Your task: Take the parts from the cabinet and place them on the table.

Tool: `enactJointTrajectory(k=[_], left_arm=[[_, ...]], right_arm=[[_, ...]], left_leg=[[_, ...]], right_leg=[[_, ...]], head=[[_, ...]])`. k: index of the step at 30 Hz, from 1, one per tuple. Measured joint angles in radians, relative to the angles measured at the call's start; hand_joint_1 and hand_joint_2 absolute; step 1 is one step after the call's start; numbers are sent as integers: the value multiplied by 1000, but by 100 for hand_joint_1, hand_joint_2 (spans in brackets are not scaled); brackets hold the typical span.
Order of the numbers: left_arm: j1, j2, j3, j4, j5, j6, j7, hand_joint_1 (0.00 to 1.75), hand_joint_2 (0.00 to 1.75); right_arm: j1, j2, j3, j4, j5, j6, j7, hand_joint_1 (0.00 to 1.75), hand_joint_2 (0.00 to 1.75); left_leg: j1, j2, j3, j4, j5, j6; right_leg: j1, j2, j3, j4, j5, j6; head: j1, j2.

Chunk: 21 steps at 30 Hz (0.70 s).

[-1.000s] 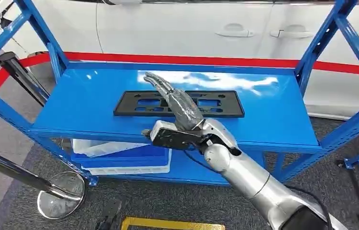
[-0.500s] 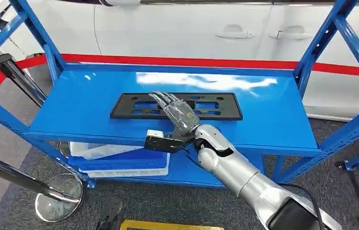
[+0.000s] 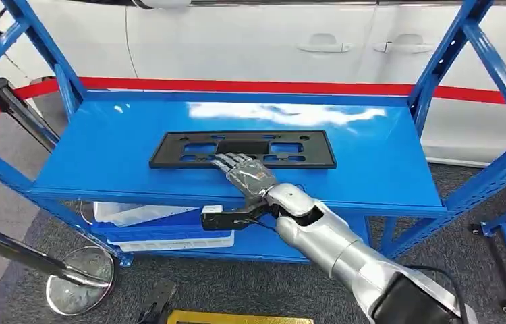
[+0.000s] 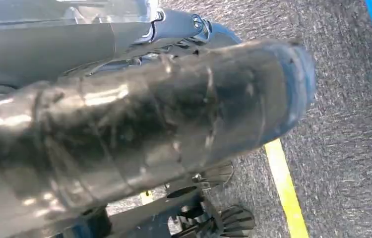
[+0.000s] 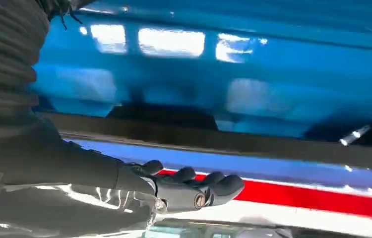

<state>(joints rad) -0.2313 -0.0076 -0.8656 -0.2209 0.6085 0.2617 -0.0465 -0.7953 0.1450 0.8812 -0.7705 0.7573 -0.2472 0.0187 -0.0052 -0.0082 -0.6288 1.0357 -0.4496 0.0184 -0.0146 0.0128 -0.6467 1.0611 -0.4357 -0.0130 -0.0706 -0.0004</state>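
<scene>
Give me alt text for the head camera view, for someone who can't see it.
The robot's right hand reaches over a blue shelf, its fingers at the near edge of a flat black plastic frame lying there. A white car stands behind.

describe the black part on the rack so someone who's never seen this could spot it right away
Find the blue metal rack standing in front of the white car. On its top shelf lies a flat black rectangular frame with cut-out openings, and the right hand reaches over its near edge. It is the shelf's one dark, flat piece, unlike the blue and white bins on the lower shelf.
</scene>
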Motion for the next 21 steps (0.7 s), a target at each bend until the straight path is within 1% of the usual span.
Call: enactJointTrajectory(k=[1,2,3,4,5,6,7,8,9,10,11,12,13,14,15,16,17,18,19,20,21], left_arm=[[2,0,0,0,0,-2,1,0,0],[3,0,0,0,0,-3,1,0,0],[3,-1,0,0,-1,-4,1,0,0],[2,0,0,0,-1,-5,1,0,0],[2,1,0,0,-1,-5,3,0,0],[2,1,0,0,-2,-5,5,0,0],[3,1,0,0,-2,-5,6,0,0],[5,2,0,0,-2,-5,7,0,0],[7,1,0,0,-2,-7,8,0,0],[8,1,0,0,-3,-7,8,0,0],[8,1,-1,0,-4,-8,10,0,0],[9,1,-1,0,-6,-10,10,0,0],[7,1,-1,0,-9,-10,10,0,0],[9,2,-1,0,-10,-10,11,0,0],[10,2,-1,0,-11,-10,12,0,0],[11,2,-1,0,-12,-10,12,0,0],[12,2,-1,0,-14,-10,12,0,0],[12,5,-1,0,-14,-10,12,0,0],[11,4,-1,0,-15,-10,12,0,0],[11,4,-1,0,-16,-10,11,0,0],[12,3,-1,0,-17,-10,11,0,0]], right_arm=[[-2,1,1,7,16,1,10,0,175],[-5,2,3,12,29,2,20,0,175],[-10,3,4,23,42,3,30,0,175],[-18,3,7,31,56,6,38,0,175],[-21,3,8,38,69,9,48,0,175],[-21,3,8,46,80,10,56,0,175],[-20,3,11,59,90,11,66,0,175],[-19,3,15,69,100,11,72,0,175],[-20,3,18,77,111,8,80,0,175],[-22,3,20,80,123,2,88,0,175],[-24,4,23,85,135,-8,101,0,175],[-26,5,23,90,145,-24,113,0,175],[-28,7,23,98,156,-45,125,0,175],[-28,8,23,101,162,-60,130,0,175],[-27,8,23,107,168,-73,135,0,175],[-26,9,23,111,173,-82,137,0,175],[-26,12,24,116,177,-91,140,0,175],[-26,17,24,120,181,-97,144,0,175],[-26,19,24,127,188,-105,153,0,175],[-26,20,24,132,192,-111,159,0,175],[-26,20,24,135,193,-115,163,0,175]], left_leg=[[0,0,2,-3,2,2],[9,2,14,-23,12,10],[11,5,22,-34,17,11],[12,5,22,-35,18,15],[12,6,22,-35,18,19],[11,6,22,-34,17,20],[11,6,21,-33,17,20],[11,5,21,-32,16,20],[12,4,21,-30,14,19],[12,4,21,-27,13,17],[13,3,21,-20,7,13],[13,3,18,-10,0,7],[3,2,9,2,-4,0],[4,1,7,-1,-3,-2],[5,2,7,1,-1,-6],[6,2,9,-4,1,-9],[6,1,8,-2,-1,-11],[8,3,4,6,-12,-17],[7,3,-14,49,-42,-24],[9,3,-43,110,-74,-28],[12,3,-81,190,-108,-32]], right_leg=[[0,0,4,-7,3,7],[6,0,7,-8,0,14],[3,-4,1,8,-13,17],[5,-5,-19,55,-46,19],[4,-5,-51,126,-82,21],[3,-5,-83,195,-111,23],[3,-5,-116,261,-131,25],[3,-5,-126,279,-124,26],[2,-5,-113,248,-95,27],[1,-5,-87,193,-60,26],[-1,-7,-37,90,-9,25],[-2,-9,-4,13,4,23],[2,-8,11,1,-10,20],[3,-5,5,6,-7,10],[5,-5,3,5,-6,7],[7,-3,2,6,-6,2],[2,-4,3,2,-3,-4],[-3,-7,7,-1,-1,-8],[-5,-9,8,-3,-1,-14],[-4,-11,6,-3,0,-16],[-3,-13,5,-2,0,-16]], head=[[-1,0],[0,0],[3,0],[4,0],[5,0],[3,0],[5,0],[5,0],[5,0],[4,0],[5,0],[5,0],[5,0],[1,0],[0,0],[0,0],[0,0],[0,0],[-7,0],[-8,0],[-6,0]])
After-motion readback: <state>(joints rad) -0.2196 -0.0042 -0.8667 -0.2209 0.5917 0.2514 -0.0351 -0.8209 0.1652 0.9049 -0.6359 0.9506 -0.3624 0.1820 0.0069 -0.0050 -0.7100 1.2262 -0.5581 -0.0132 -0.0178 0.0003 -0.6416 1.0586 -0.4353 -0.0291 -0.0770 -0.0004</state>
